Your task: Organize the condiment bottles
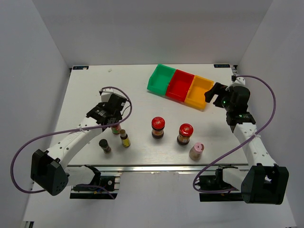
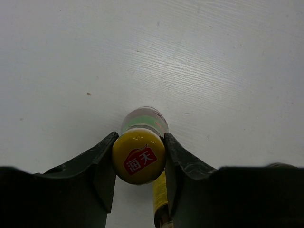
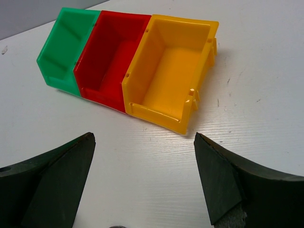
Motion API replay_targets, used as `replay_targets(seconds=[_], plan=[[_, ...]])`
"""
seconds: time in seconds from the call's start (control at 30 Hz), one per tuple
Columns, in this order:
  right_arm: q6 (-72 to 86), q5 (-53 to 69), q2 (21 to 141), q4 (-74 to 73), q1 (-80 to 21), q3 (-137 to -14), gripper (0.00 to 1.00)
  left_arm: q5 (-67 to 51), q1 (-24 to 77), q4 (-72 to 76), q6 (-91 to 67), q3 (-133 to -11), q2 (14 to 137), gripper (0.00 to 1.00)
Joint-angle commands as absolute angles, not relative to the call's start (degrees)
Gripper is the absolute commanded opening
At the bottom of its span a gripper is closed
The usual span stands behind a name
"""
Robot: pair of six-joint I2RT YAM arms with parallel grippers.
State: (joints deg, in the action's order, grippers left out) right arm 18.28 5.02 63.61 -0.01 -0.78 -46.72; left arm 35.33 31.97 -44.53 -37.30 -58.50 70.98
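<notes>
My left gripper (image 1: 114,122) is shut on the cap of a slim yellow-capped bottle (image 1: 116,129) at the left of the table. In the left wrist view both fingers press the sides of the yellow cap (image 2: 138,158). A yellow-labelled bottle (image 1: 124,138) stands just beside it and also shows in the left wrist view (image 2: 160,194). A black-capped shaker (image 1: 105,146) stands near the front left. Two red-lidded jars (image 1: 158,127) (image 1: 185,134) stand mid-table. A pink-capped bottle (image 1: 195,151) stands at the front right. My right gripper (image 1: 213,93) (image 3: 143,142) is open and empty beside the bins.
Three joined bins stand at the back: green (image 1: 161,78) (image 3: 66,47), red (image 1: 181,85) (image 3: 111,57) and yellow (image 1: 200,92) (image 3: 166,71), all empty. White walls enclose the table on the left, right and back.
</notes>
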Motion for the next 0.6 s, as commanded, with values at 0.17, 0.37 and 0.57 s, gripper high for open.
replay_targets(seconds=[0.17,0.37,0.57], plan=[[16.88,3.43,63.28,0.53,-0.62,-48.52,0.89,40.08,34.19,-46.76,-36.65,-64.33,73.56,0.25],[16.79,3.08,63.28,0.53,-0.62,-48.60,0.89,40.08,34.28,-42.46,-32.61,-72.15,76.55,0.00],[14.51,7.62,63.72,1.66,-0.62,-48.78,0.89,37.97,34.28,-36.40,-26.55,-80.22,81.29,0.00]])
